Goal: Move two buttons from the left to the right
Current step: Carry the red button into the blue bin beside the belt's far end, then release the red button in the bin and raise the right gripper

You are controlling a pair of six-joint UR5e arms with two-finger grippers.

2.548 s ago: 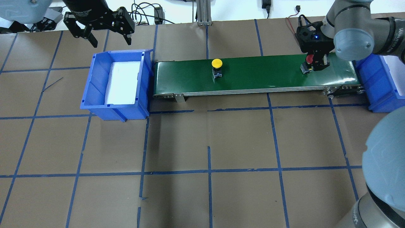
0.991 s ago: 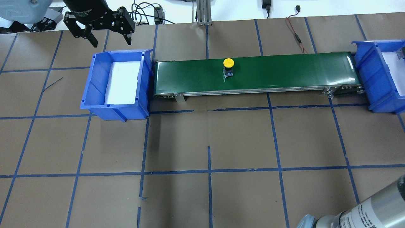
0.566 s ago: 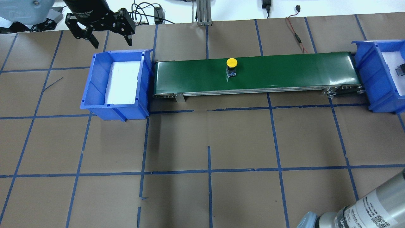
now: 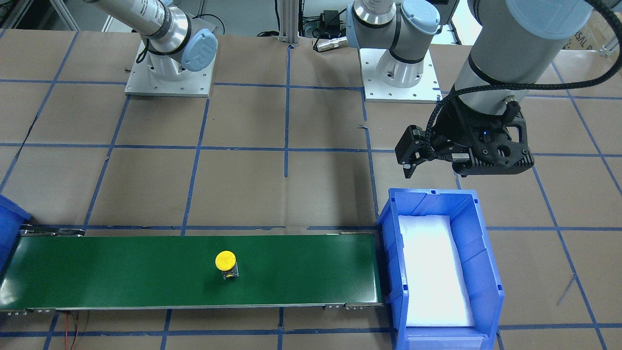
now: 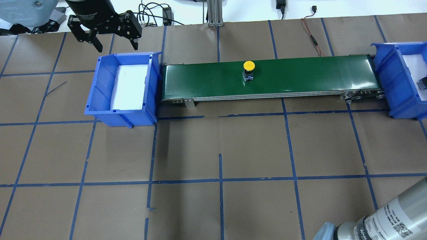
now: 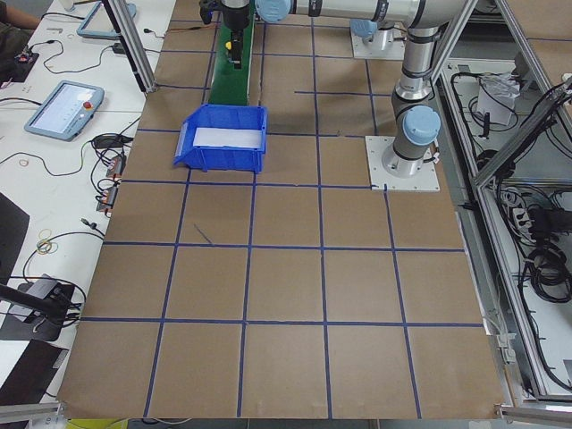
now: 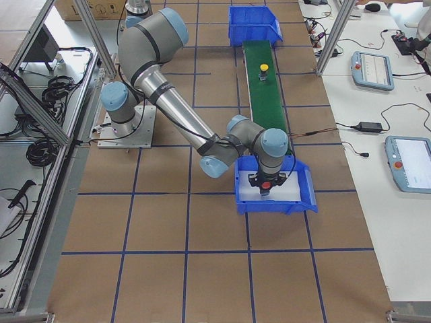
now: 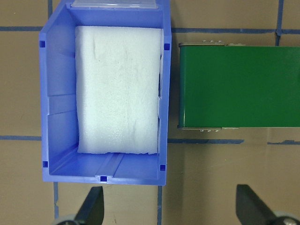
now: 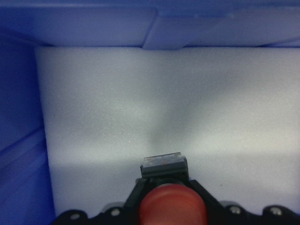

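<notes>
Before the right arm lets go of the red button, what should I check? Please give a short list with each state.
1. Red button gripped by right gripper: ok, the cap sits in its grip.
2. Button over the foam inside the right bin: ok.
3. Button touching the foam: cannot tell.
4. Yellow button at the right end of the belt: not ok, it stands near the middle.
5. Left gripper open, away from the belt: ok, hovering by the left bin.

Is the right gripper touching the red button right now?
Touching. The right wrist view shows the right gripper closed against both sides of the red button, on its black body.
</notes>
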